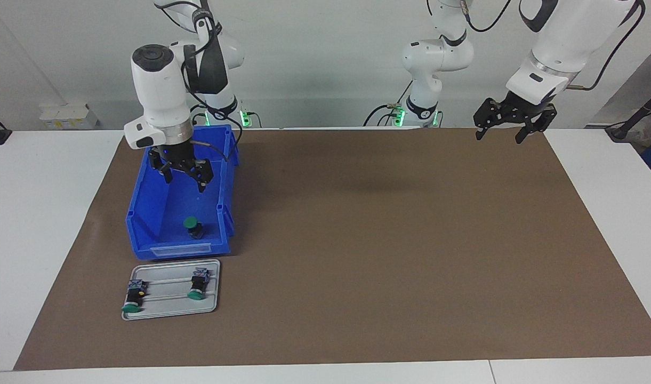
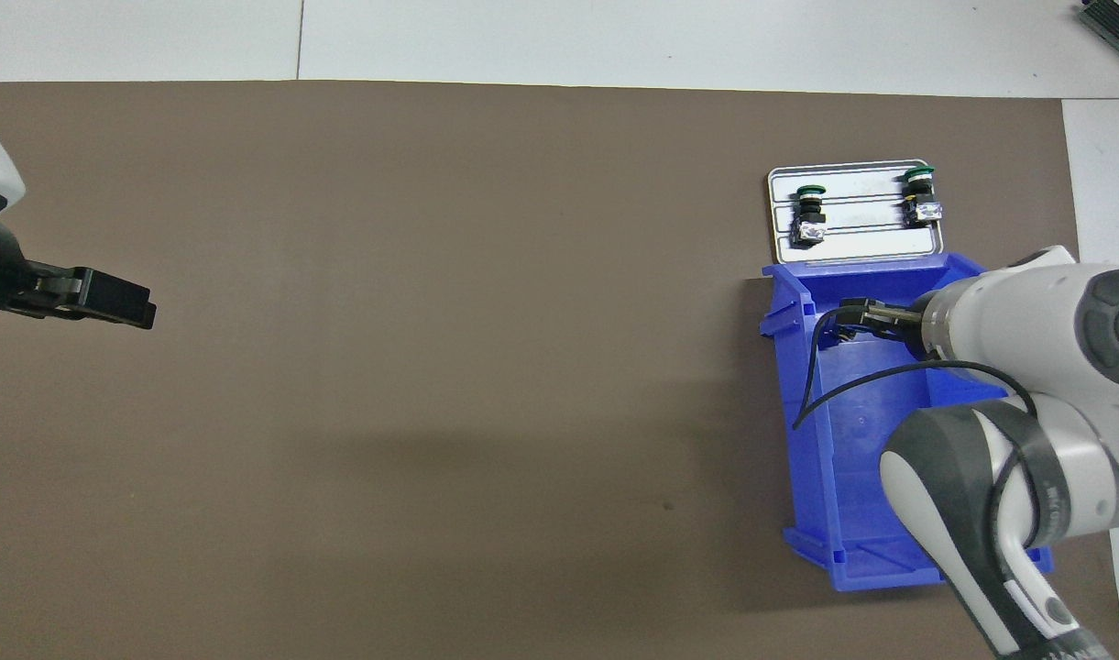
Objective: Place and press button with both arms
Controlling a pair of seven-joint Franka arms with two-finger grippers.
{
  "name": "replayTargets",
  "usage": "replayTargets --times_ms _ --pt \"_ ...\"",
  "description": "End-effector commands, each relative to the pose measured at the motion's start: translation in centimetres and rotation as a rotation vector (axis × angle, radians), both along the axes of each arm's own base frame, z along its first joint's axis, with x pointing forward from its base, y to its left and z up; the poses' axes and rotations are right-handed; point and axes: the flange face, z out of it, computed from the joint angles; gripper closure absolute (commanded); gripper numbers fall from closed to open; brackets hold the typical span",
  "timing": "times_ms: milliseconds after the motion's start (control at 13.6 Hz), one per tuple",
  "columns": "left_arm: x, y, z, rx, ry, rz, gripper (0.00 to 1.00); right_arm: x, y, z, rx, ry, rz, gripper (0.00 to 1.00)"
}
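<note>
1. Facing view: the right end effector [image 1: 184, 173] hangs inside the upper part of the blue bin [image 1: 144, 224], which sits near the bench corner at the right arm's end. Its fingers are spread apart and hold nothing.
2. The button [image 1: 192, 226] stands on the bin floor, close to the bin's wall farthest from the robots. It is almost directly below the right end effector, well apart from the fingertips. Its green cap points up and its dark body down, so it appears to stand roughly upright.
3. The left end effector [image 1: 509, 128] waits in the air over the mat edge at the left arm's end, fingers spread and empty. The right arm is by far the nearer to the button.
4. Just past the bin, toward the bench edge farthest from the robots, a grey tray [image 1: 210, 306] carries two more buttons [image 1: 134, 295], lying on their sides.
5. Overhead view: the right arm's wrist covers the bin [image 2: 811, 440] and hides the button; the right end effector [image 2: 857, 316] shows only partly.
6. The tray [image 2: 852, 247] touches the bin's wall farthest from the robots, and the left end effector [image 2: 110, 298] is over bare mat.
</note>
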Motion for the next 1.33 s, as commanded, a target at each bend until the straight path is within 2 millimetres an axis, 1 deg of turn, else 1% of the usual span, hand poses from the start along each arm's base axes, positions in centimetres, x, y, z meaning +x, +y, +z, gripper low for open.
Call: replayTargets --times_ms 0,74,221,295,369,443,590,664,811,885,959,1107,1254 --pt "-0.8 0.5 0.0 0.019 -0.007 0.007 0.00 1.1 -0.5 4.4 0.006 0.045 0.053 0.04" --pt "-0.8 0.4 0.0 0.020 -0.007 0.004 0.00 1.3 -0.8 5.8 0.035 0.058 0.065 0.04" --pt "-0.8 0.4 0.0 0.018 -0.007 0.005 0.00 1.9 -1.6 9.3 0.095 0.087 0.095 0.04" --pt "-0.8 0.4 0.0 0.020 -0.007 0.004 0.00 2.9 -2.6 10.8 0.100 0.113 0.122 0.04" --pt "-0.8 0.4 0.0 0.018 -0.007 0.007 0.00 3.5 -3.0 12.4 0.110 0.122 0.152 0.04" --pt "-0.8 0.5 0.0 0.019 -0.007 0.005 0.00 4.1 -3.6 13.4 0.114 0.140 0.163 0.03" --pt "-0.8 0.5 0.0 0.019 -0.007 0.005 0.00 4.6 -4.6 14.2 0.117 0.181 0.182 0.02" --pt "-0.8 0.4 0.0 0.018 -0.007 0.005 0.00 4.9 -5.0 14.9 0.119 0.201 0.183 0.02" --pt "-0.8 0.5 0.0 0.019 -0.007 0.005 0.00 5.2 -5.9 17.3 0.151 0.246 0.166 0.01" --pt "-0.8 0.5 0.0 0.019 -0.007 0.007 0.00 5.3 -6.8 18.4 0.158 0.254 0.159 0.01" --pt "-0.8 0.4 0.0 0.020 -0.007 0.004 0.00 5.2 -7.1 18.9 0.162 0.251 0.177 0.01" --pt "-0.8 0.4 0.0 0.020 -0.007 0.005 0.00 4.9 -7.7 19.4 0.166 0.218 0.175 0.01" --pt "-0.8 0.4 0.0 0.020 -0.007 0.004 0.00 3.8 -7.7 17.2 0.165 0.216 0.173 0.00"
